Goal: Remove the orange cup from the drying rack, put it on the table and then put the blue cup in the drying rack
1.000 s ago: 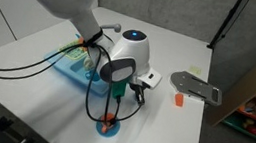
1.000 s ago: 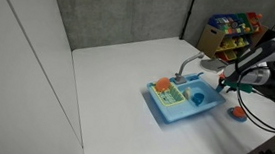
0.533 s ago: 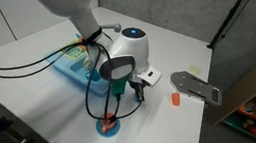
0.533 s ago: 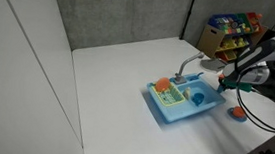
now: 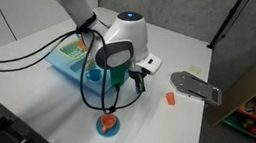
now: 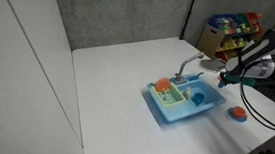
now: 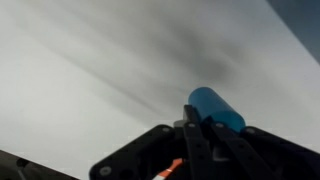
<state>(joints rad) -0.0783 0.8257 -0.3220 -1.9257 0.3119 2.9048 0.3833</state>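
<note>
The orange cup stands on a blue saucer on the white tabletop, free of the arm, at about 5 o'clock from the blue toy sink. In an exterior view the same cup lies at 4 o'clock from the sink. The blue cup sits inside the sink, at its 3 o'clock end, with an orange item at the 9 o'clock end. The gripper hangs above the tabletop, at 12 o'clock from the orange cup and clear of it. Its fingers are nearly closed, holding a blue item. A small orange block and a flat grey piece lie at 3 o'clock from the gripper.
</note>
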